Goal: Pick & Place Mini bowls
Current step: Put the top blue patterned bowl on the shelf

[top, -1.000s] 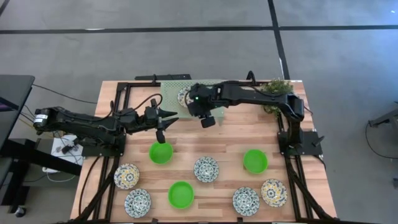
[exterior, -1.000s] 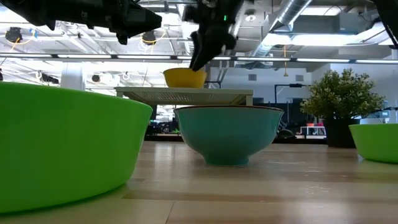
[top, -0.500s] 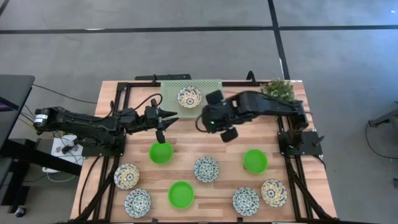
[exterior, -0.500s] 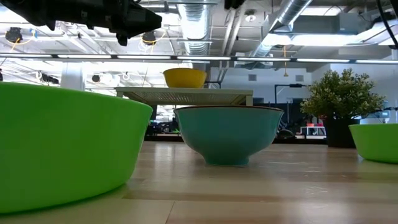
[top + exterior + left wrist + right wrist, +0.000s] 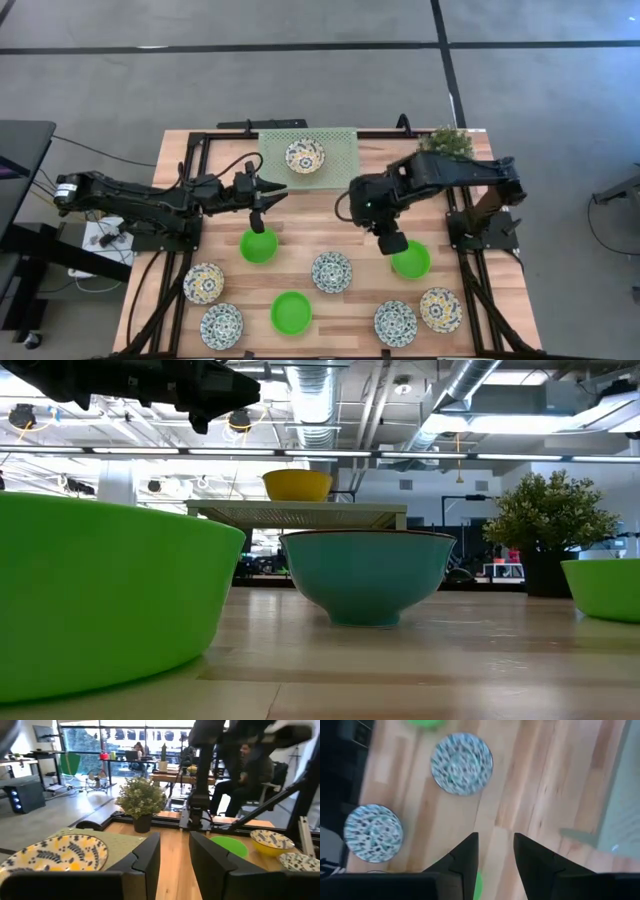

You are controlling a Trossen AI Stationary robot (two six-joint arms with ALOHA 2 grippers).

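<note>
The table (image 5: 360,215) fills the middle of the high view; at its upper edge lies the mesh rack (image 5: 340,150), with one bowl (image 5: 304,156) on it; the potted plant (image 5: 442,143) stands at the upper right corner, right of the rack; the left gripper (image 5: 262,208) hangs left of centre, just above a plain bowl (image 5: 259,245); the right gripper (image 5: 391,240) sits right of centre, beside another plain bowl (image 5: 411,259); between those two bowls lies a patterned bowl (image 5: 331,271); along the lower edge, left to right, lie two patterned bowls (image 5: 204,283) (image 5: 221,325), a plain one (image 5: 291,313), then two more patterned ones (image 5: 395,323) (image 5: 439,308).
</note>
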